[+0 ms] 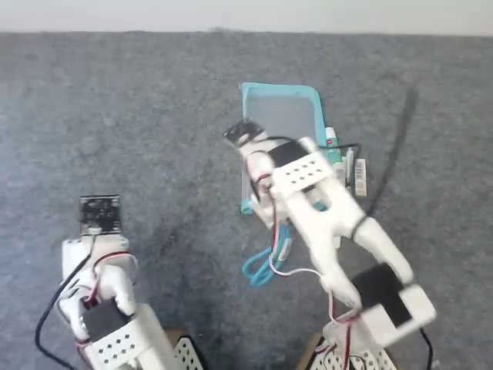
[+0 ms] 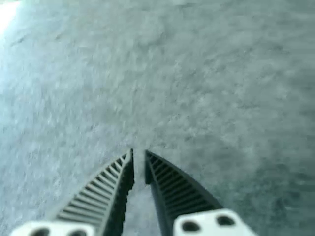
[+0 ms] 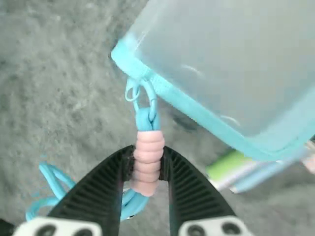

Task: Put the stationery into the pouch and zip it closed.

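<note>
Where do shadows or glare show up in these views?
High view: a thin dark shadow slants across the carpet beside the pouch. Left wrist view: a bright patch washes out the far carpet. Right wrist view: pale glints streak the pouch's clear face, with a dark shadow under its edge.

A grey, felt-like mat (image 1: 115, 116) covered the table. Towards its far middle lay a flat translucent pouch with turquoise fabric edging (image 1: 286, 116). A few slim pens and markers (image 1: 344, 158) lay close together on the mat, just beside the pouch's right edge. A looped turquoise cord (image 1: 260, 268) trailed over the mat nearer the arms.
</note>
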{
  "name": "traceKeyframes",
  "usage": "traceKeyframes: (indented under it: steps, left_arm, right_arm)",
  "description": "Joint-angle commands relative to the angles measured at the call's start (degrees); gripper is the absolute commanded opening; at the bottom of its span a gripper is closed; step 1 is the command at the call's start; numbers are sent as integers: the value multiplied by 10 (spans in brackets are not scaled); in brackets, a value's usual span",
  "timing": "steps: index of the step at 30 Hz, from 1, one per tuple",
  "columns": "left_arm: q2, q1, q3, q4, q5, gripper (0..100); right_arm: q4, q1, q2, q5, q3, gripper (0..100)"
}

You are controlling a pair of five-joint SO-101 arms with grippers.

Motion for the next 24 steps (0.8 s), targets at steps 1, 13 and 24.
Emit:
traceKeyframes:
  steps: [1, 13, 24]
  left_arm:
    - [-9, 127, -62, 25, -2, 195]
    - [-8, 345, -195, 24, 32, 245]
    - [225, 425, -283, -72, 137, 273]
  right_arm:
    - [58, 26, -104, 44, -58, 7]
    - [100, 16, -182, 47, -112, 7]
    - [81, -60, -335, 21, -65, 7]
